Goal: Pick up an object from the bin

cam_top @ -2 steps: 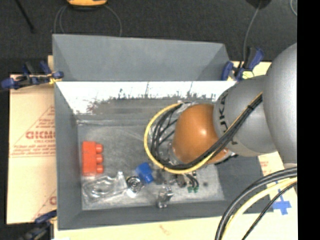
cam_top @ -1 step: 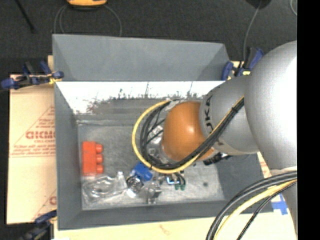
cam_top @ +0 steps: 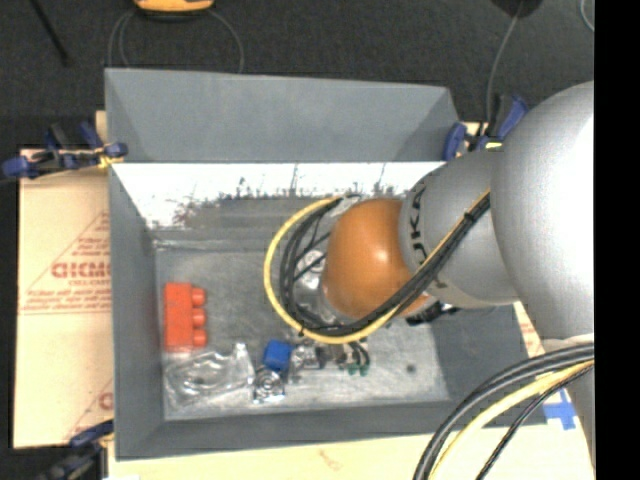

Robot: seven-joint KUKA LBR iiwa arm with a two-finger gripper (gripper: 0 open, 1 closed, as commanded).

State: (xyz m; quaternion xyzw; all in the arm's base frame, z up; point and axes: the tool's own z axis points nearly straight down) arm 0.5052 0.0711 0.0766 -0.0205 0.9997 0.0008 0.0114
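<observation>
Camera view: the arm enters from the right of the frame, with its orange cover (cam_top: pixel 365 258) over the middle of the grey bin (cam_top: pixel 240 288). The gripper (cam_top: pixel 325 356) sits low at the lower middle of the bin floor, mostly hidden under the cover. Whether it is released or clenched cannot be told.

Nearest things:
- A small blue block (cam_top: pixel 277 356) lies just left of the gripper.
- A small green piece (cam_top: pixel 357 366) lies just right of it.

A crumpled clear plastic wrapper (cam_top: pixel 210 376) lies at lower left. An orange-red toy brick (cam_top: pixel 183 316) lies above the wrapper.

- A robotics lab or test workshop.
- A large silver industrial robot arm (cam_top: pixel 520 218), hung with looped cables (cam_top: pixel 272 268), reaches over a grey metal bin (cam_top: pixel 280 118).
- Dark floor (cam_top: pixel 330 18) surrounds it, crossed by thin wires (cam_top: pixel 497 63).
</observation>
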